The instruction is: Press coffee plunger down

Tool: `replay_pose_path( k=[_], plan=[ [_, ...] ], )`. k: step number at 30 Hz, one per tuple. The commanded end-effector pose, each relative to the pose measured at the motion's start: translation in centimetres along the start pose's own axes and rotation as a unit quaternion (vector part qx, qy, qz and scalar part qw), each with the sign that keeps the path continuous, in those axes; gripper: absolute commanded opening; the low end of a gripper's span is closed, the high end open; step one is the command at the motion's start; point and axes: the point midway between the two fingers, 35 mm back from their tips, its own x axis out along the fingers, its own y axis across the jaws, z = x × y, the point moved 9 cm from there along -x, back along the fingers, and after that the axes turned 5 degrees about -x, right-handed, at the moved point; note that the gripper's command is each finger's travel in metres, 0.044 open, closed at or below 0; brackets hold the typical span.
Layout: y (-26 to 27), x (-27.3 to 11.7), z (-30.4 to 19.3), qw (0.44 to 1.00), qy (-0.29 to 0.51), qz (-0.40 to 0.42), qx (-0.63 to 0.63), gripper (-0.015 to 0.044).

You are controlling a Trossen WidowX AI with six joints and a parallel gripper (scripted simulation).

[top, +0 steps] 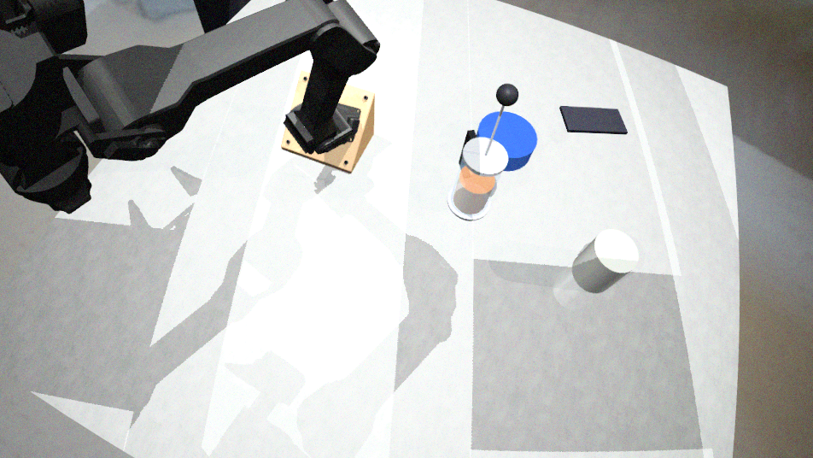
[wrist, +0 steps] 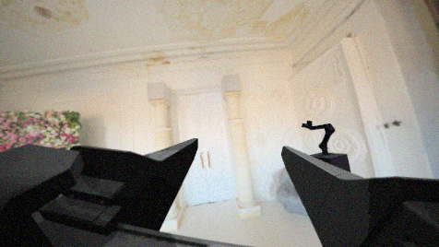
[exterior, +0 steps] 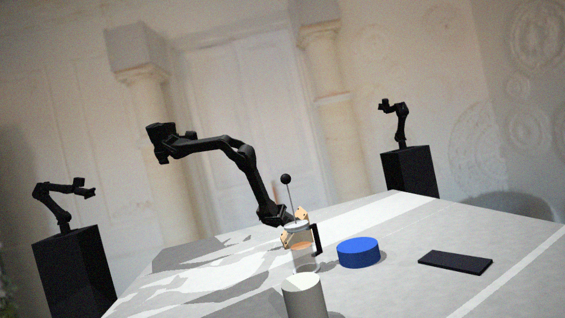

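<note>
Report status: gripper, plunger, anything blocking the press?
Gripper open, empty, raised far from the press. Plunger knob fully up, untouched. Blue cylinder close behind the press; overhead approach unobstructed.

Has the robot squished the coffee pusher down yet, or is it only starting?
Only starting. Nothing looks done: the plunger knob stands high on its rod above the press. Nothing is in hand either: the gripper is open, holds nothing and faces the far wall, away from the table. Left to do: reach the knob, push it all the way down without moving the press, then let go.
</note>
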Motion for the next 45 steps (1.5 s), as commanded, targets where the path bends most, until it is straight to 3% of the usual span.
replay_pose_path(
  k=[1, 21, 34, 39, 45],
  plan=[
    [0.1, 0.0, 0.0, 1.0, 0.002, 0.004, -0.002, 0.0426],
    [2.5, -1.0, -3.8, 0.988, 0.068, 0.131, -0.037, 0.044],
    [4.1, -4.3, -7.3, 0.939, 0.186, 0.286, -0.041, 0.044],
    [4.6, -7.2, -9.5, 0.904, 0.248, 0.342, -0.066, 0.044],
    [4.1, -13.6, -12.1, 0.818, 0.341, 0.447, -0.12, 0.044]
  ],
)
